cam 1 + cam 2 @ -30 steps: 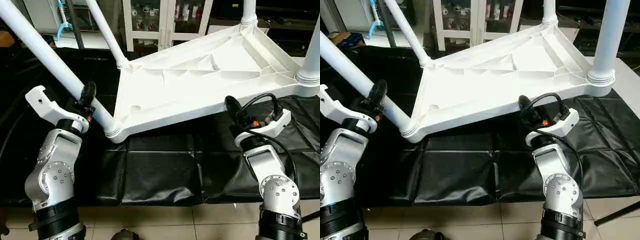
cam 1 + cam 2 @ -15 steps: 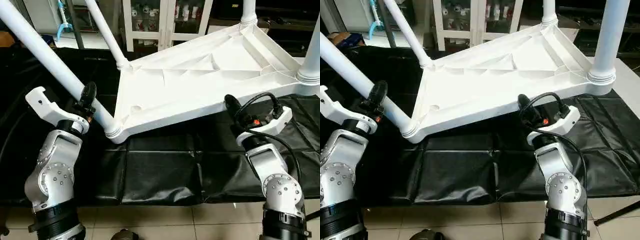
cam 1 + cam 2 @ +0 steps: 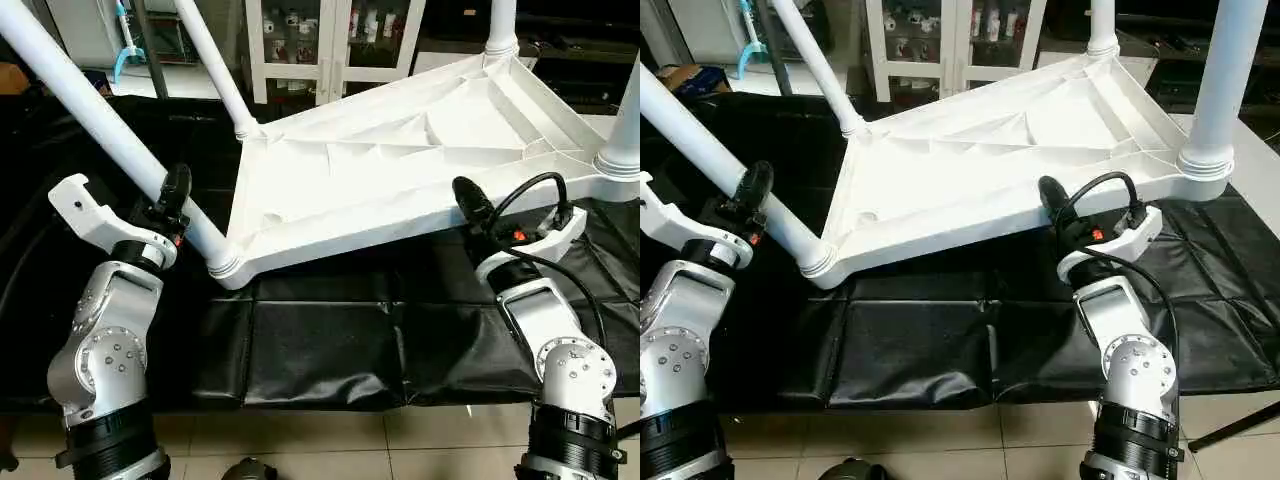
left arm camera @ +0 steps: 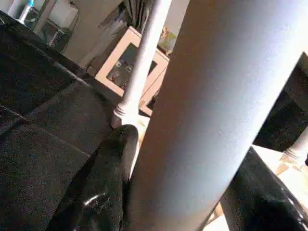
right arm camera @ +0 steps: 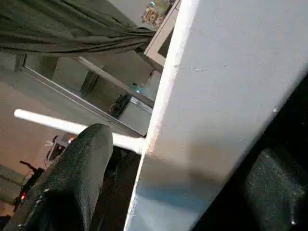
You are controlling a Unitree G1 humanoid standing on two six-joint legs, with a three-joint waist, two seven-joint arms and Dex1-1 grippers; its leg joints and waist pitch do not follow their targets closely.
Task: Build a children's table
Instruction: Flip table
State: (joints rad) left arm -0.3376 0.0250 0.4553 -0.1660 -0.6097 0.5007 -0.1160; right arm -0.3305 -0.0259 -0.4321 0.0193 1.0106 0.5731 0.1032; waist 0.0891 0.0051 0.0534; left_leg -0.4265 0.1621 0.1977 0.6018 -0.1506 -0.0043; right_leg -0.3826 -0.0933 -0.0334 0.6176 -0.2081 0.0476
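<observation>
The table top (image 3: 400,165) lay upside down and tilted on the mat (image 3: 320,340), its legs (image 3: 100,110) rising from the corners; the cabinet (image 3: 320,40) stood behind; the floor (image 3: 350,445) lay in front.

A black padded mat (image 3: 320,340) covers the low surface in the middle of the picture. It is shiny and has folds and seams that split it into squares. It hangs a little over the front edge. Below it, along the bottom of the picture, is a floor (image 3: 400,440) of pale tiles. The white table top (image 3: 400,170) sits upside down on the mat, tilted, with its lower left corner down near the mat.
</observation>
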